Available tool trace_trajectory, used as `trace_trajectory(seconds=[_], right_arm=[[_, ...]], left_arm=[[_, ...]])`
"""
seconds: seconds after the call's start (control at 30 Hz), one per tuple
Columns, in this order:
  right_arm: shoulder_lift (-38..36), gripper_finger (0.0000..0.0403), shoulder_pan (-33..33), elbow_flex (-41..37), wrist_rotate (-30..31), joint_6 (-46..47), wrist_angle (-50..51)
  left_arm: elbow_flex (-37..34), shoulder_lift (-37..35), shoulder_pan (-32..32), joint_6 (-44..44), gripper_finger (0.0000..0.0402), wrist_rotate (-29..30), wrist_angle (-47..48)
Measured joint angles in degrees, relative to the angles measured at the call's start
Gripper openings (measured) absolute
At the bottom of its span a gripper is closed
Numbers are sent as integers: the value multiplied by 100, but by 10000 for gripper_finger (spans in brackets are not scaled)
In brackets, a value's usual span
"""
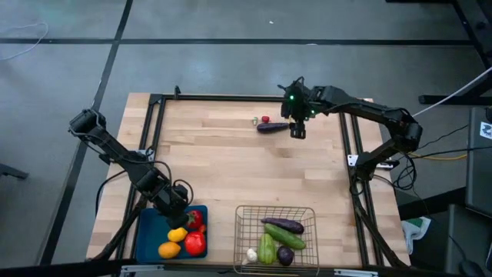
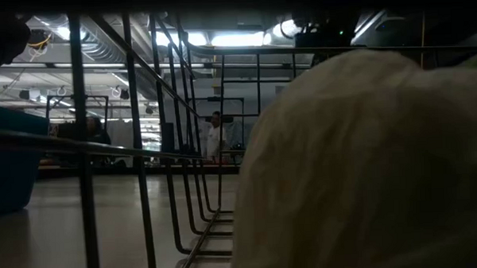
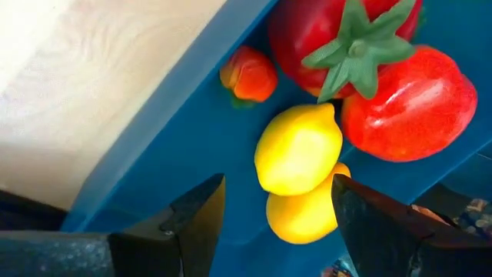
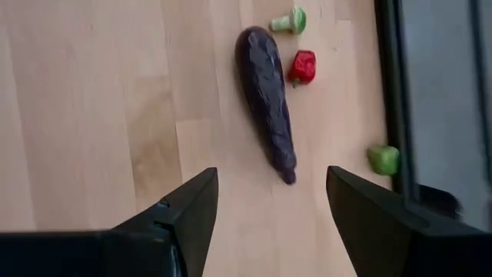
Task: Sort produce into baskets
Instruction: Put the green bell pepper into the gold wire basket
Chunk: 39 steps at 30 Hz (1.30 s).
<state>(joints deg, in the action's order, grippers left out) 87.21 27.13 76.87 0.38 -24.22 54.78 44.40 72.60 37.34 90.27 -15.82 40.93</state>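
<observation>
A blue tray (image 1: pixel 151 231) at the near left holds lemons (image 3: pixel 296 150), two red fruits (image 3: pixel 407 104) and a small red-orange one (image 3: pixel 247 75). My left gripper (image 3: pixel 277 215) is open above the tray's far part, empty. A wire basket (image 1: pixel 244 215) at the near middle holds a purple eggplant (image 1: pixel 283 225), green vegetables (image 1: pixel 286 238), a small dark one and white garlic (image 1: pixel 251 254). A purple eggplant (image 4: pixel 267 100) lies on the table at the far side, with a small red piece (image 4: pixel 303 67) and a green-capped piece (image 4: pixel 290 21) beside it. My right gripper (image 4: pixel 273 208) is open well above the table.
A small green piece (image 4: pixel 383 159) lies near the table's black rail (image 4: pixel 392 92). The low view looks through the basket's wires (image 2: pixel 136 153) past the garlic (image 2: pixel 367 161); a person (image 2: pixel 215 135) stands far off in the room. Bare wood lies mid-table.
</observation>
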Motion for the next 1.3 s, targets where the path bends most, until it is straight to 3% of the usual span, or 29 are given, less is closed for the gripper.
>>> trace_trajectory(seconds=[0.2,0.4,0.53,0.8,1.07,1.3], right_arm=[[388,241,307,-82,-584,45,-437],[1042,241,237,-86,-585,43,-846],[1346,241,163,-19,195,-21,-952],[1387,241,174,51,464,13,-840],[1337,241,178,58,1455,259,364],[1337,241,178,-32,1082,452,622]], left_arm=[[0,0,0,-126,233,408,17],[0,0,0,-121,233,648,15],[0,0,0,-121,233,704,15],[2,0,0,-151,233,719,17],[2,0,0,-119,233,757,17],[2,0,0,-110,233,757,17]])
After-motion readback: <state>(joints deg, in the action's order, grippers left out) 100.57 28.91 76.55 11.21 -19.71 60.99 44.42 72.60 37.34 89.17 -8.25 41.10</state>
